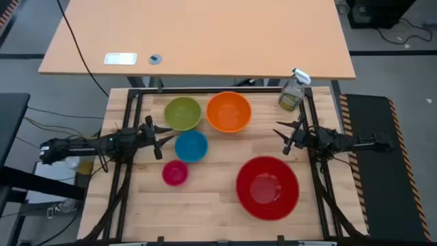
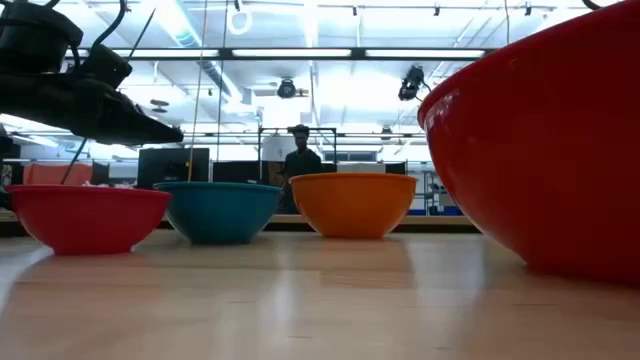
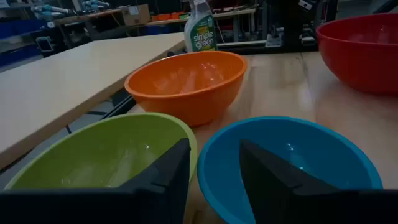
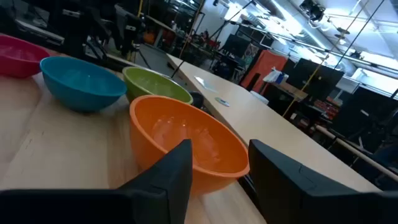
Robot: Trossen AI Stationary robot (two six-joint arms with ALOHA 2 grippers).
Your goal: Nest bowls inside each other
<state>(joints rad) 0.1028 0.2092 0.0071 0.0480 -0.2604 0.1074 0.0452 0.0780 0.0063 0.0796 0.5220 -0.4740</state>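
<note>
Nearest the table's front edge sits the red bowl, with the pink bowl off to its left and the blue bowl just behind that — all five standing separate, none nested. The left gripper hovers with fingers spread, empty, beside the blue bowl and the lime green bowl, while the right gripper hangs parted and empty to the right of the orange bowl. Farthest back, at the right corner, the spray bottle reads "simple green".
</note>
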